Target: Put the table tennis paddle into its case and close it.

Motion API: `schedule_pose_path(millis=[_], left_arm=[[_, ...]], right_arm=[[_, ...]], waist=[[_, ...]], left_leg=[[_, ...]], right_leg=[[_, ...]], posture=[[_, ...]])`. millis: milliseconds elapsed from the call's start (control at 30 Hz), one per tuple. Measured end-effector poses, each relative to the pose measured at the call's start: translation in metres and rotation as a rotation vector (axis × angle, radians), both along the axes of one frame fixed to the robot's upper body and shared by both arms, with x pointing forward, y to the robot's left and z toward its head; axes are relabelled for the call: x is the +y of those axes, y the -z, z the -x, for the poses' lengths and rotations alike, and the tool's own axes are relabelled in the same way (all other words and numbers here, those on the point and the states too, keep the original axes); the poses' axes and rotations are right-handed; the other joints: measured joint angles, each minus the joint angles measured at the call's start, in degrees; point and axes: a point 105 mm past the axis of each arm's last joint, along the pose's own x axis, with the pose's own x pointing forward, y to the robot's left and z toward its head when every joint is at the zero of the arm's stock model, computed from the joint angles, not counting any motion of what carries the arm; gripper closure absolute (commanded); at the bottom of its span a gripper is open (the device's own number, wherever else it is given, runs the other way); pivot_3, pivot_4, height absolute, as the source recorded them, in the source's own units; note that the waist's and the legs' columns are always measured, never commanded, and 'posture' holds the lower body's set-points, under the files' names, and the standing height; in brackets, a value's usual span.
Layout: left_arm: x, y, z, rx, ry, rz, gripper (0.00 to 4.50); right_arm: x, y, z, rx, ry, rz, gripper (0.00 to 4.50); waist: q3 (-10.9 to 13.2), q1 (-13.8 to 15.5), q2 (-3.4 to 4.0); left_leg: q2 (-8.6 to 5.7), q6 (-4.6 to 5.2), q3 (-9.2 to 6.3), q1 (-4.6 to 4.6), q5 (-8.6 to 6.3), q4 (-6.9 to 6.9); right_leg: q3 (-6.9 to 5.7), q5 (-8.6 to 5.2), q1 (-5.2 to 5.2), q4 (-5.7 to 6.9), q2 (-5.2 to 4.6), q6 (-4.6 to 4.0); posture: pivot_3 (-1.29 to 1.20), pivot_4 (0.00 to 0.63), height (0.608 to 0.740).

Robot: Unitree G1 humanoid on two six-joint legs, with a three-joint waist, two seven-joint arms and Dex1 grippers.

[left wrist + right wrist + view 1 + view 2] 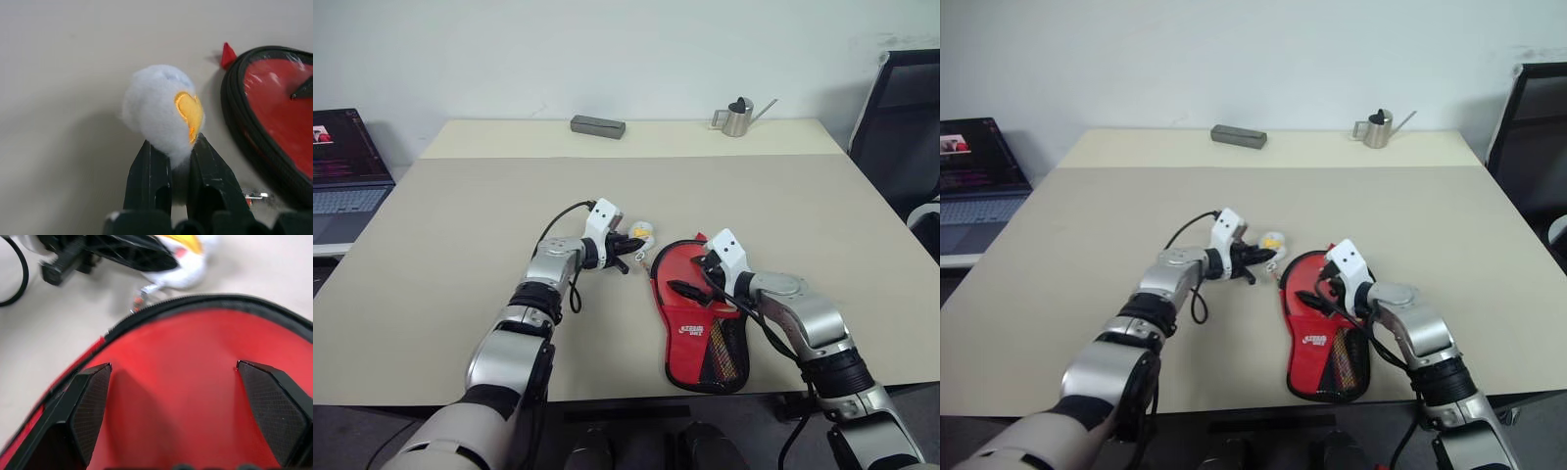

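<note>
The red case (683, 315) lies flat on the table (460, 225) with its round end away from me; its white logo and black mesh pocket face up. A black zip line runs around its rim (234, 103). The paddle is hidden. My left gripper (636, 241) sits just left of the round end, shut on the white-yellow charm (164, 110) that hangs from the zip. My right gripper (173, 369) is open, its fingers (93, 401) spread wide over the case's red face (171, 347).
At the far edge of the table lie a grey rectangular box (597, 125) and a small metal watering can (736, 118). A laptop (342, 171) stands off the table to the left and a black chair (906, 127) to the right.
</note>
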Motion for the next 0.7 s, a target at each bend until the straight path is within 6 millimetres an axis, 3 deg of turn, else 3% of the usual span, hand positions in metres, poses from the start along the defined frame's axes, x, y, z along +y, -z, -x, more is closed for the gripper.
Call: schedule_pose_path(millis=[267, 700], left_arm=[[-0.006, -0.026, 0.006, -0.042, 0.050, 0.005, 4.42], [-0.033, -0.030, 0.000, -0.064, 0.150, -0.077, 4.42]], right_arm=[[-0.001, 0.007, -0.001, -0.003, -0.015, 0.075, 0.00], [0.013, 0.010, -0.005, -0.043, -0.039, 0.097, 0.00]], waist=[[-0.13, 0.09, -0.15], [-0.24, -0.51, -0.18]], left_leg=[[0.00, -0.05, 0.00, 0.13, 0.04, 0.03], [0.11, -0.11, 0.04, 0.27, 0.10, 0.02]], right_leg=[[0.01, -0.02, 0.13, -0.01, 0.01, 0.07], [0.03, 0.04, 0.18, 0.03, 0.11, 0.04]], posture=[[0.00, 0.150, 0.740], [0.00, 0.150, 0.740]])
